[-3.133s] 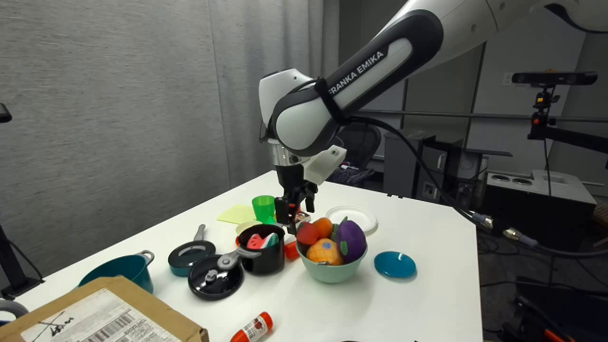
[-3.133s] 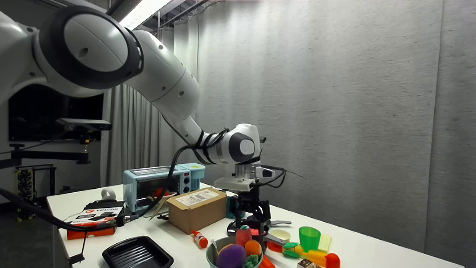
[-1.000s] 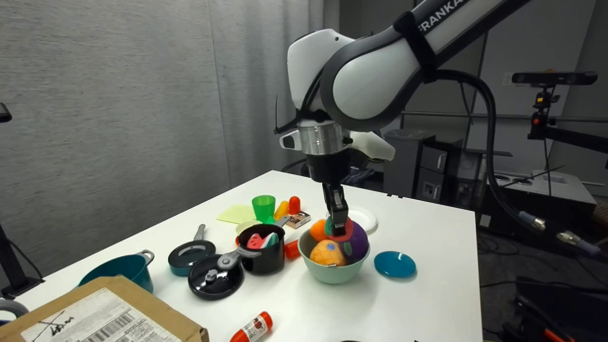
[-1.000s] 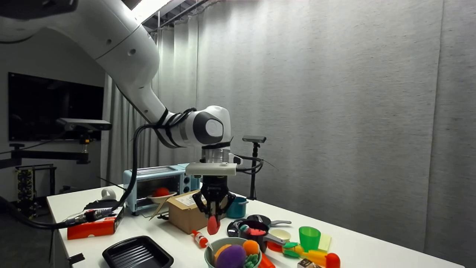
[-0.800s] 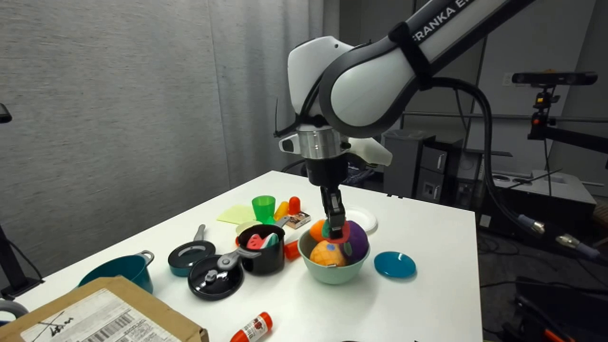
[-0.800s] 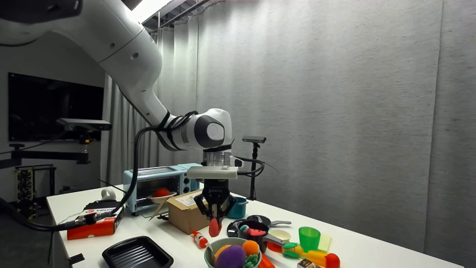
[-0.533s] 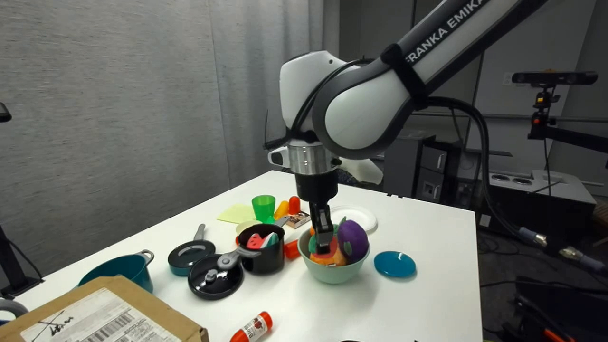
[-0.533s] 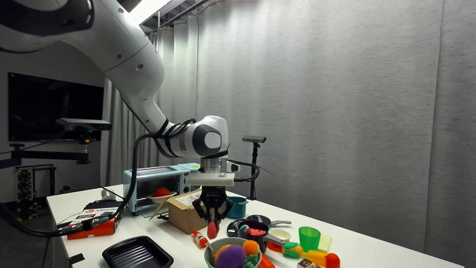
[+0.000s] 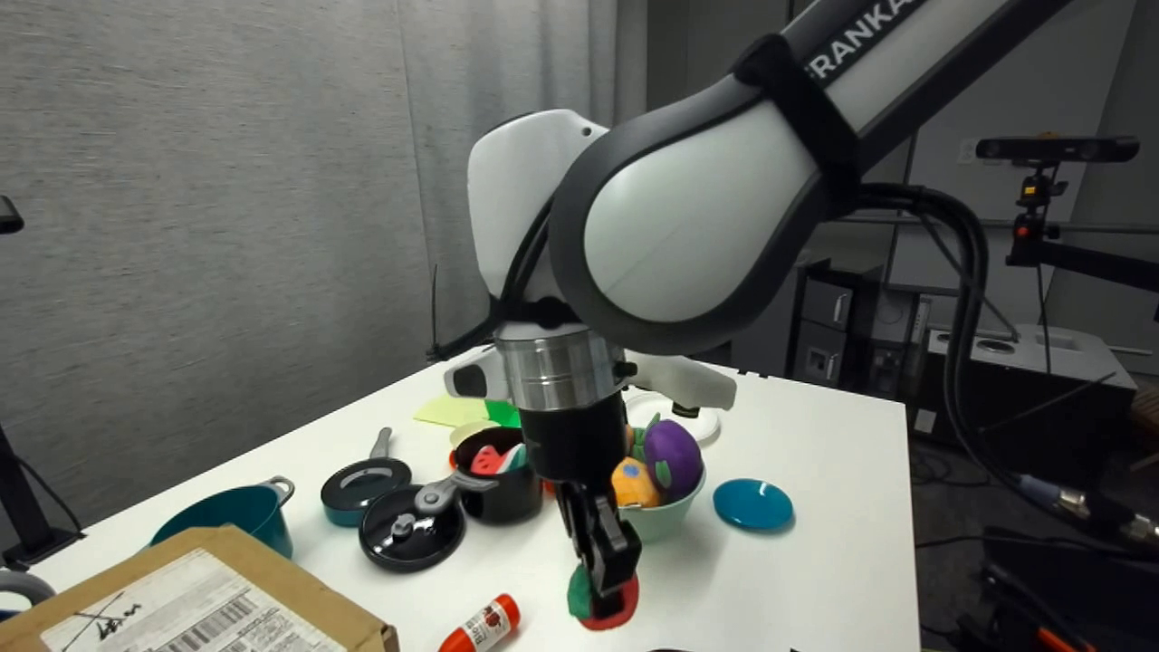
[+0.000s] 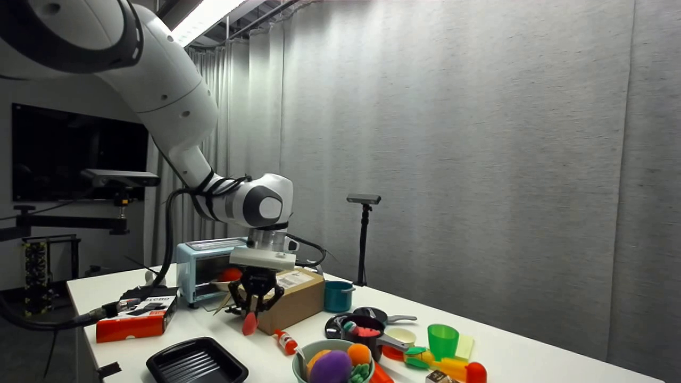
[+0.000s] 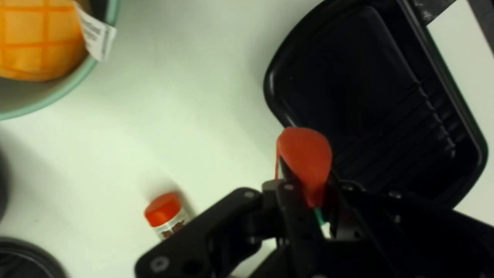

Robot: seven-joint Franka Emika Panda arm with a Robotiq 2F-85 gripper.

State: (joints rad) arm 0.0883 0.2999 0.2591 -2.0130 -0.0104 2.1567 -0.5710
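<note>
My gripper (image 9: pixel 608 593) is shut on a red plush fruit (image 11: pixel 305 148) with a green top, which hangs below the fingertips in both exterior views. In the wrist view the red part bulges out beyond the gripper (image 11: pixel 308 185), and a sliver of green shows between the fingers. Behind the fruit in that view lies the corner of a black ribbed tray (image 11: pixel 347 96). A pale green bowl (image 11: pixel 63 92) stands off to the side, holding a purple plush (image 10: pixel 331 367), an orange one (image 10: pixel 359 353) and a yellow-orange one (image 11: pixel 38 42).
A red-capped bottle (image 11: pixel 166 212) lies near the gripper, with a cardboard box (image 10: pixel 284 303) close behind. A black pot (image 9: pixel 507 493), black lid (image 9: pixel 412 534) and blue plate (image 9: pixel 753 504) flank the bowl. Farther back are a blue toaster oven (image 10: pixel 213 266) and an orange-white box (image 10: pixel 139 316).
Three seconds ago the red fruit lay in the bowl and the gripper was by the black pot. Holding the fruit, the gripper has since moved away from the bowl and past the bottle.
</note>
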